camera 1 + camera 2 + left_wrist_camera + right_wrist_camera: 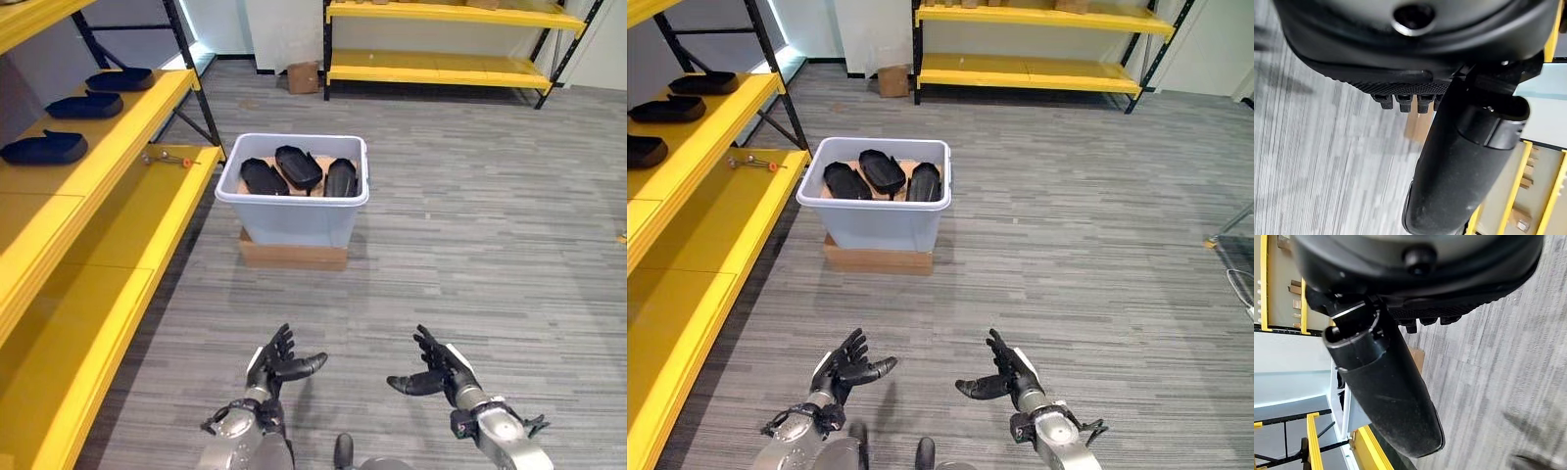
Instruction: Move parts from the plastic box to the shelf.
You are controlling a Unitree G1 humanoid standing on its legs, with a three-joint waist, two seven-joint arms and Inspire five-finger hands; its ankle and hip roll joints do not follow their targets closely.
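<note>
Lengthwise toward the far wall, three black parts [298,168] in the plastic box [292,217].

no readable text, labels, numbers or signs on anything in view

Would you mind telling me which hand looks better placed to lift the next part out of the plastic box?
Probably the left hand: it is nearer the plastic box than the equally open, empty right hand, and it is on the shelf side.
</note>
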